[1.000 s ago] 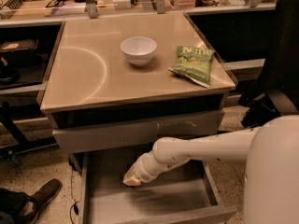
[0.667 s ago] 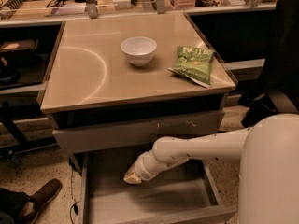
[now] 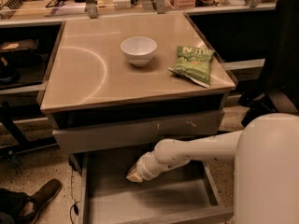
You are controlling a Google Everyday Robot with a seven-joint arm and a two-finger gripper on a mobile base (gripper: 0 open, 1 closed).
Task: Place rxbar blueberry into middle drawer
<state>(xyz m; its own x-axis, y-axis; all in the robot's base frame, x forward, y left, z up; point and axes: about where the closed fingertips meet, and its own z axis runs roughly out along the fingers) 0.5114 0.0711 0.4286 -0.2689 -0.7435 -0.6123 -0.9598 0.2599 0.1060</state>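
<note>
1. Hardly anything has moved since a second ago: the gripper [image 3: 134,175] sits at almost the same spot below the desk's front edge, and the things on top have stayed put.
2. From my end the claw shows only as a pale blunt tip. I cannot tell how far it is open, nor whether it has hold of anything.
3. I cannot make out the rxbar blueberry in this view, so I cannot say where it lies.
4. The middle drawer [image 3: 159,202] stands pulled out beneath the desk's front edge. Its right front corner is covered by the robot's white body [image 3: 266,171], and its back runs into shadow under the scratched drawer front [image 3: 140,133].
5. The arm [image 3: 201,149] comes from the body on the right, passes below the front edge and slopes down to the left. Its wrist tilts downward, putting the claw low inside the drawer, towards the back and left of the middle.
6. On the desk [image 3: 88,78], a white bowl [image 3: 138,50] stands upright near the middle. A green chip bag [image 3: 192,64] lies flat just beside the right edge, well apart from the bowl.
7. A shoe [image 3: 41,199] shows on the floor beyond the left front corner. A dark chair [image 3: 280,55] stands past the right edge, and a cluttered shelf [image 3: 70,6] runs along behind the back edge.
</note>
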